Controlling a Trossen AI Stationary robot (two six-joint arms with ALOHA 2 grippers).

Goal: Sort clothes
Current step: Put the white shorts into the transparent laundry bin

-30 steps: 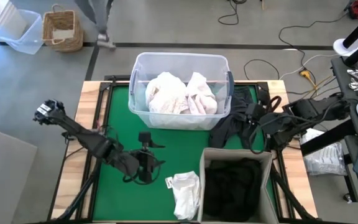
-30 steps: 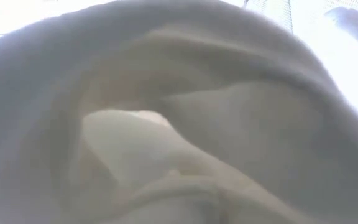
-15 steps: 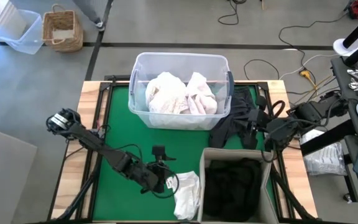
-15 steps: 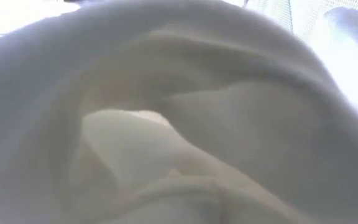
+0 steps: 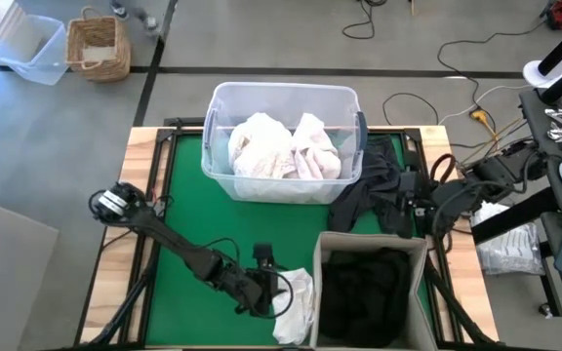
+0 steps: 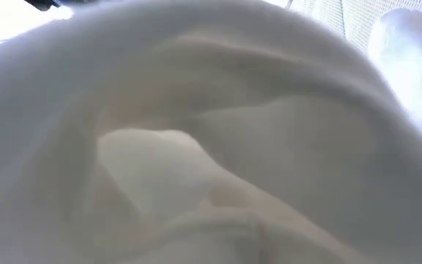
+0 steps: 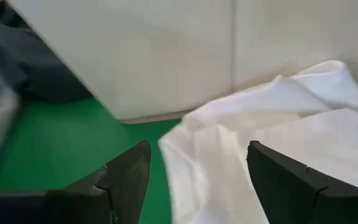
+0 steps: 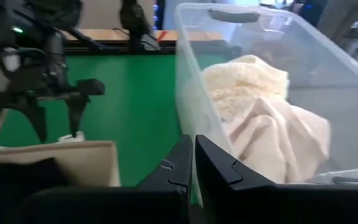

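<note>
A crumpled white garment (image 5: 296, 300) lies on the green mat at the table's near edge, against the left wall of the beige fabric box (image 5: 359, 242). My left gripper (image 5: 273, 292) is low at its left side, open, with the garment's edge (image 7: 229, 155) between its fingers. White and cream clothes (image 5: 281, 146) fill the clear tub (image 5: 215, 136) at the back. Dark clothes (image 5: 364, 288) lie in the box, and a dark garment (image 5: 364, 195) is heaped between tub and box. My right gripper (image 5: 405, 205) hangs shut above that heap, with nothing between its fingers (image 8: 193, 165). My left gripper comes slanting down from the table's left, its open fingers (image 7: 126, 177) on either side of the white garment's left edge (image 7: 185, 149). I cannot tell whether they touch the cloth.
White cloth (image 6: 211, 147) lies right before the low camera and blocks most of that view. The box wall (image 7: 166, 56) stands just beyond my left gripper. Free green mat (image 5: 213, 224) lies left of the box. A wicker basket (image 5: 99, 44) and cables are on the floor beyond.
My left gripper has come down and gone toward the table's near right, from the open mat to the white garment, staying open. The garment has kept its place.
</note>
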